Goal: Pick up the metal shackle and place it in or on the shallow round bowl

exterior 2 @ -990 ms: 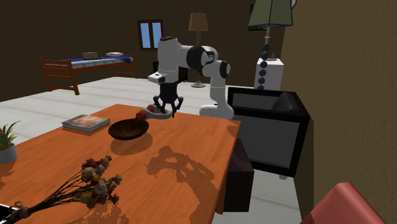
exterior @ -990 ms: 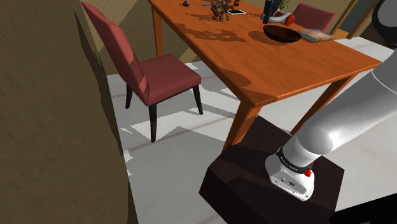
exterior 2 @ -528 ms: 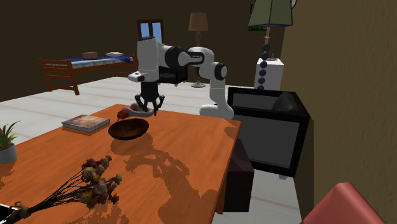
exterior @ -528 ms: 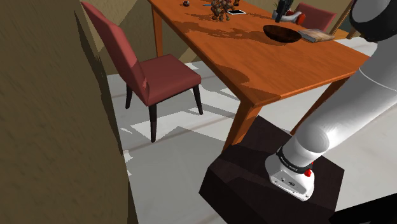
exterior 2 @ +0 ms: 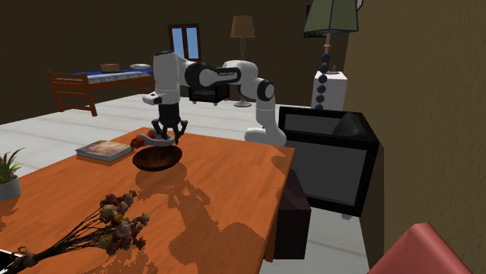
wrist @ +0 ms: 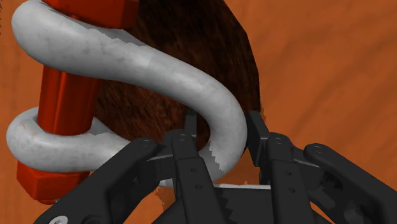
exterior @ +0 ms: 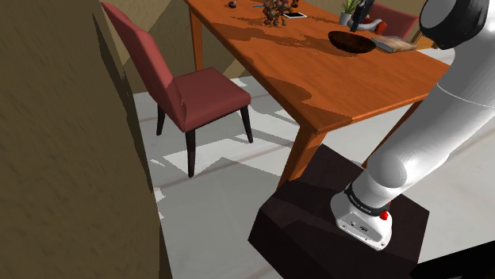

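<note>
Up over the table [exterior 2: 226, 202] at the end of the white arm [exterior 2: 234, 72], with the gripper [exterior 2: 167, 137] pointing straight down. Clamped by both black fingers [wrist: 191, 168] onto the curved grey bow of the shackle [wrist: 159, 70], narrowed to just the bow's thickness. Clear of the table, in the air, sticking out sideways from the gripper toward the second exterior view's left, with a red pin [wrist: 63, 102] across the far end. Just above the shallow dark brown bowl [exterior 2: 158, 159], close over its rim. In the wrist view, set against the bowl's dark inside, with orange table beyond it. Beside the bowl, toward the second exterior view's left, a book [exterior 2: 103, 150] lying flat. Nearer that camera, a bunch of dried flowers [exterior 2: 117, 214], and a potted plant [exterior 2: 6, 175] at the picture's edge. In the shoulder view, bowl and gripper at the table's far end, a red chair [exterior: 186, 87] beside the table's long side, and the dark stand [exterior: 317, 230] at lower right.
</note>
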You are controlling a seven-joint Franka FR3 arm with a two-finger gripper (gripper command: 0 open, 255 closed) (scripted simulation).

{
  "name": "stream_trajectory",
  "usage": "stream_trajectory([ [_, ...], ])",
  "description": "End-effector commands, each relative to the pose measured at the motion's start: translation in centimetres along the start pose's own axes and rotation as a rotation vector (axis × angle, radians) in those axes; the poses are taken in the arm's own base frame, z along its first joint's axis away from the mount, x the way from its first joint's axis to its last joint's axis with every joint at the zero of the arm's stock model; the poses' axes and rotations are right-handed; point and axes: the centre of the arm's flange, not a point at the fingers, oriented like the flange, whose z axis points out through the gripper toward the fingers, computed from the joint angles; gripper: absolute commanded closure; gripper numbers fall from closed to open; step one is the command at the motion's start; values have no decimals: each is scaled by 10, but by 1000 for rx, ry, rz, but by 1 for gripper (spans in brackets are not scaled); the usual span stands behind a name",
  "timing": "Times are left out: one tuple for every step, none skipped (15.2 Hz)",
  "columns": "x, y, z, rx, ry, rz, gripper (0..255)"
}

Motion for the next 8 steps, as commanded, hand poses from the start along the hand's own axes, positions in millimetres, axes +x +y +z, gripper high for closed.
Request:
stream_trajectory([
  [0,0,11,-1,1,0,255],
  [0,0,16,-1,1,0,255],
  [0,-1,21,-1,1,0,255],
  [0,-1,26,-1,1,0,255],
  [0,-1,32,-1,1,0,255],
  [0,-2,37,-1,1,0,255],
  [0,-2,42,-1,1,0,255],
  [0,-2,49,-1,1,0,255],
])
